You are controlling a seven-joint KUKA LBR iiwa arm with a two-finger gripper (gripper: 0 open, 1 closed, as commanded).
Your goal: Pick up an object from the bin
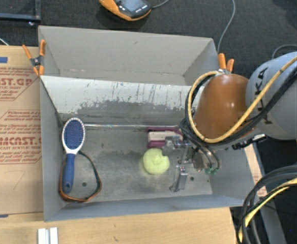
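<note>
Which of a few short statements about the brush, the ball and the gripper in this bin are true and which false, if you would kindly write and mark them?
1. The blue hairbrush lies on the left side of the bin. True.
2. The yellow-green ball lies just left of the gripper. True.
3. The ball rests on the hairbrush. False: they lie well apart, with bare floor between.
4. An orange cord loops round the ball. False: the cord loops beside the hairbrush's handle.
</note>
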